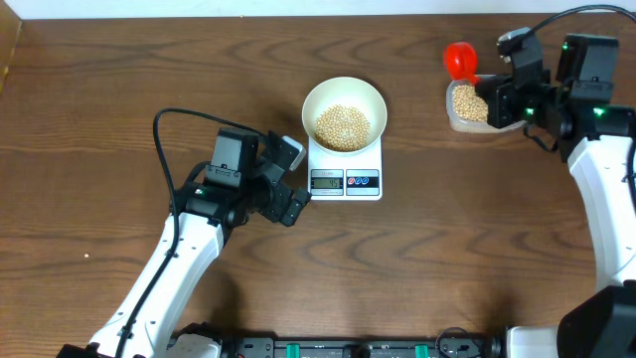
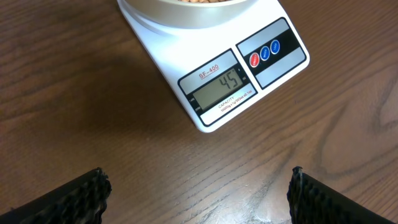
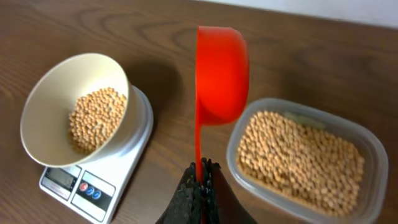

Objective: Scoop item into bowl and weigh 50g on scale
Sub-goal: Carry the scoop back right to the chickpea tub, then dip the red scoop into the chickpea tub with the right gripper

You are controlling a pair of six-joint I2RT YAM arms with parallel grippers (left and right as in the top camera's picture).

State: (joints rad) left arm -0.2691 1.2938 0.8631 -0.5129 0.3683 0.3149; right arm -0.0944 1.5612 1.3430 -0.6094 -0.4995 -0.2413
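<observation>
Left tool (image 2: 198,196) view shows scale (image 2: 219,89) reading 45.

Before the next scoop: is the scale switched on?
On. The scale shows 45 on its display in the left wrist view.

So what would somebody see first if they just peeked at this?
Probably the bright red scoop, pinched by its handle in the right tool, next to the clear tub of tan beans off to the right. Then the white bowl with a small heap of the same beans, sitting on the scale in the middle, whose display reads 45.
</observation>
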